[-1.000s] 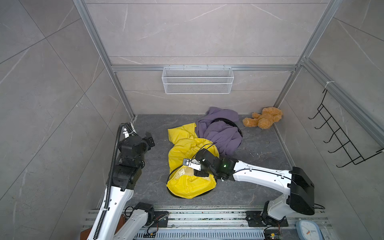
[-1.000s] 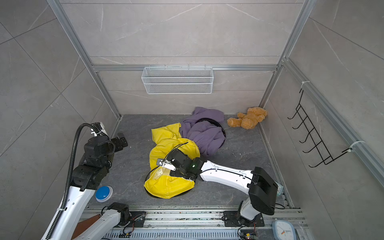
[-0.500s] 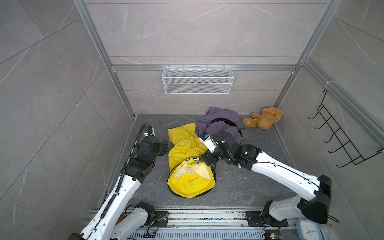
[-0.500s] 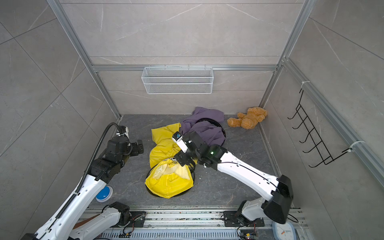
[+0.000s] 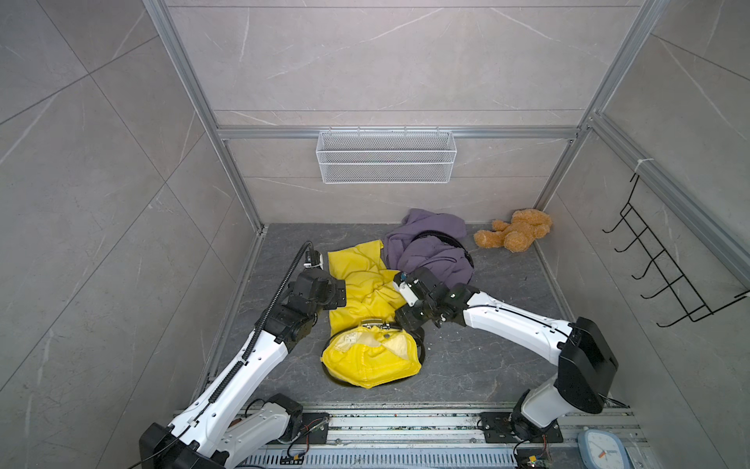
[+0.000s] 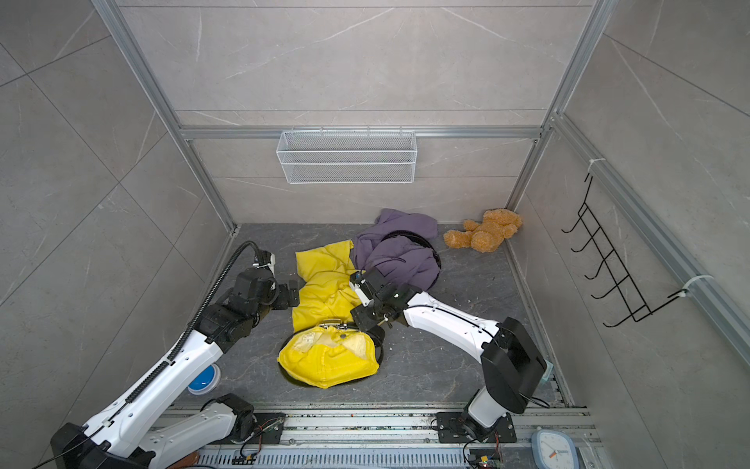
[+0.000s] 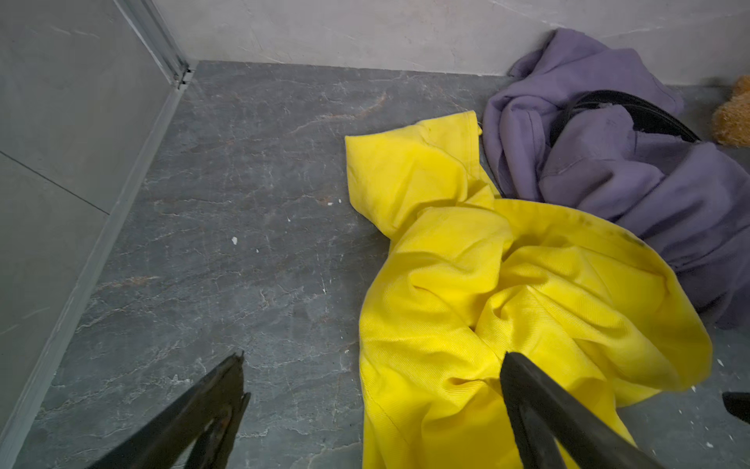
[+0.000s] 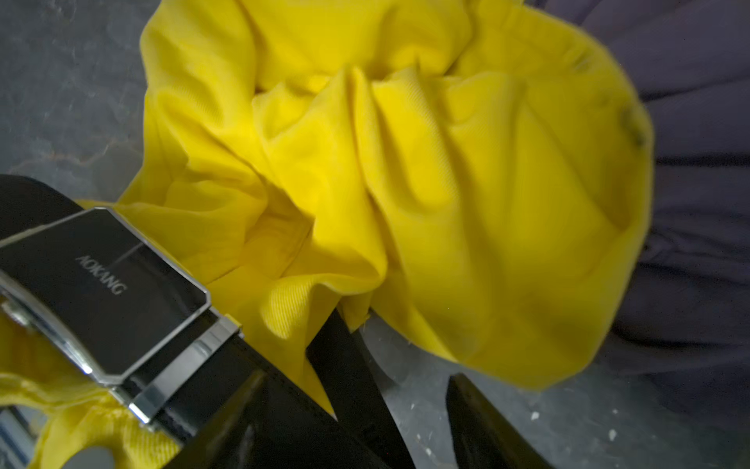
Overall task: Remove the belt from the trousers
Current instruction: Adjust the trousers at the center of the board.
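We found the right claw (image 8: 357, 406) low over the desk (image 8: 61, 61) with its jaws partly apart. A black strand of the belt (image 8: 349, 357) lay between its fingers, but bare desk showed beside that strand, so nothing was pinched. The belt's buckle (image 8: 101, 284), silver-edged with a dark face, sat just beside this claw. Its long axis ran away from the fingertips toward the left arm, crosswise to the yellow trousers (image 5: 365, 280). The belt ringed the waistband, which lay just past the right claw's tips on the side nearer the robot's base, while the legs stretched away between the two claws toward the back wall. The left claw (image 7: 373, 381) hung spread to its widest and empty, one finger (image 7: 539, 406) above the trouser leg's edge and the other above bare desk.
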Robot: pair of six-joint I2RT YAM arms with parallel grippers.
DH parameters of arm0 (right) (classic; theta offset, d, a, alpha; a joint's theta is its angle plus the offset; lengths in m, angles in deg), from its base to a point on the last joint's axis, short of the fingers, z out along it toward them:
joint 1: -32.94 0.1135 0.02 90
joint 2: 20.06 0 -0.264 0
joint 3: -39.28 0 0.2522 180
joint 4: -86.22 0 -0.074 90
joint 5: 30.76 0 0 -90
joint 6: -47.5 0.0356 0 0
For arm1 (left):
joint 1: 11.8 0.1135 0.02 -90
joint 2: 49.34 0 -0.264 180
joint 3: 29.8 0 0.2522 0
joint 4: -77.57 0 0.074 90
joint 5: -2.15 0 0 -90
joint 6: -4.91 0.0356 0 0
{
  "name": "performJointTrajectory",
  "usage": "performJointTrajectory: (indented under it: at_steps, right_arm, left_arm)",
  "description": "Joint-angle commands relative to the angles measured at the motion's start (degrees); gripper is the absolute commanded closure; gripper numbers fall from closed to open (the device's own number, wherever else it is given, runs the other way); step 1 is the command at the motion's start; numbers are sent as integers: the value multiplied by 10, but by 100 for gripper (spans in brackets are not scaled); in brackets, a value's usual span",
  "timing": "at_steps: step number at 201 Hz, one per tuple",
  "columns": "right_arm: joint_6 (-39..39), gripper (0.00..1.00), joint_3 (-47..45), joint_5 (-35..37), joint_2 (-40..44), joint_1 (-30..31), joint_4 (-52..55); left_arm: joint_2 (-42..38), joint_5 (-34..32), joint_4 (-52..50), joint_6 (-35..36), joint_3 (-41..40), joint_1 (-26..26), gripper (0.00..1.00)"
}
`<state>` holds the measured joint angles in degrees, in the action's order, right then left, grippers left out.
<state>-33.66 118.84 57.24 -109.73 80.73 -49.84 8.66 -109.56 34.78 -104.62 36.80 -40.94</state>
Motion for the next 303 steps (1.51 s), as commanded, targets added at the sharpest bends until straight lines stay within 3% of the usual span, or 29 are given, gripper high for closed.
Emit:
performJointTrajectory:
  at_steps: [1,42,97,111,130,155,181,227,258,303]
  right_arm:
    - [6,29,-60,-3,16,27,-5]
    - [38,29,-121,67,7,86,-28]
    - [78,26,-151,133,-33,91,-50]
    - [64,24,-163,124,-15,92,-72]
    - [42,23,-176,123,14,92,-82]
    - [36,22,-177,106,20,89,-82]
    - [42,22,-170,99,8,89,-70]
    - [49,21,-162,73,16,84,-54]
    - [48,9,-126,22,83,84,-12]
    - [-52,5,-152,28,162,192,-35]
  left_arm:
    - [-2,29,-28,-26,-14,-18,0]
    - [-17,56,-70,-76,-37,-78,0]
    - [-2,23,-173,-220,-36,-208,0]
    - [24,-11,-216,-255,-28,-251,1]
    - [86,-118,-317,-343,4,-340,4]
    - [162,-155,-389,-396,38,-401,8]
    - [143,-163,-393,-415,29,-414,10]
    - [96,-127,-362,-316,-4,-426,12]
    - [34,-107,-300,-294,-43,-427,13]
    - [2,-85,-265,-299,-84,-427,13]
